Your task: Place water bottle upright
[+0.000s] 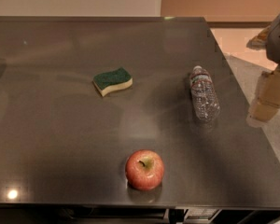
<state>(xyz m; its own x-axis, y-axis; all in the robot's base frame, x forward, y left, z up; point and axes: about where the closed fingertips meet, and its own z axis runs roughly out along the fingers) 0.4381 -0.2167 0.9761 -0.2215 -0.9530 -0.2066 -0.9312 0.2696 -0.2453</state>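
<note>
The water bottle (pixel 204 95) is a small clear ribbed bottle with a reddish label band near its neck. It lies on its side on the right part of the dark table (pixel 60 125), with its cap end pointing away from the camera. My gripper (pixel 269 97) hangs at the right edge of the view, beyond the table's right edge. It is to the right of the bottle, apart from it, and holds nothing that I can see.
A red apple (pixel 144 170) stands near the table's front edge. A green and yellow sponge (pixel 113 81) lies left of the middle. The table's right edge runs just right of the bottle, with floor beyond it.
</note>
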